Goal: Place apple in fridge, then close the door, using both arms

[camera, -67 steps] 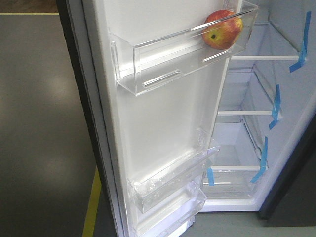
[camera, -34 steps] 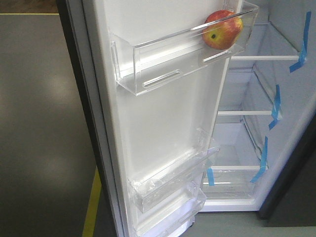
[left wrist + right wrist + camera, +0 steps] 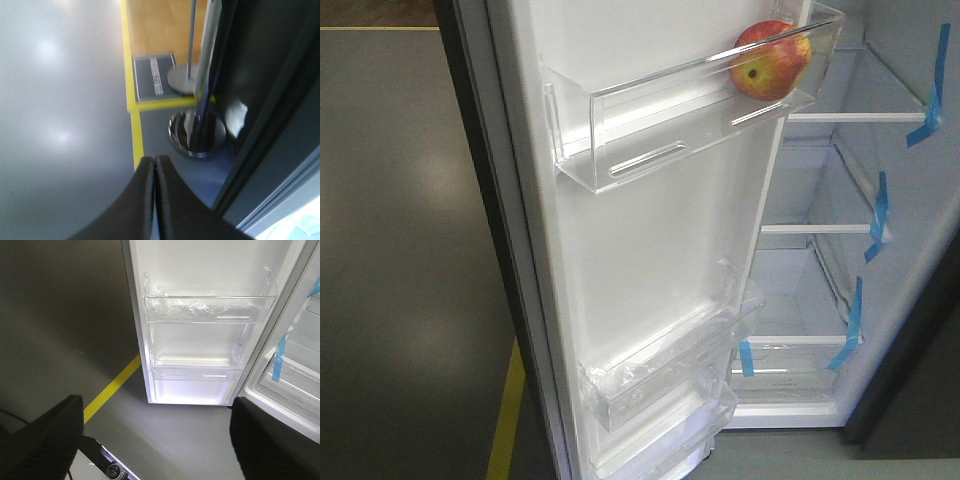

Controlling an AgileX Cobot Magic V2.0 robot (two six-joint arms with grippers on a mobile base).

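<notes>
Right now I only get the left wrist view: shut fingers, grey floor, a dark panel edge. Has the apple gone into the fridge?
Observer: Yes, the apple sits in the upper clear door bin, at the end nearest the shelves.
Operator: Closed up yet?
Observer: No, the door stands wide open, white lining showing.
Operator: And the other arm?
Observer: The right gripper is open, holding nothing, facing the door's lower bins.

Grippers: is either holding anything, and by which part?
Nothing is held. The left gripper is shut empty, the right gripper open and empty; the apple sits in the top door bin.
</notes>
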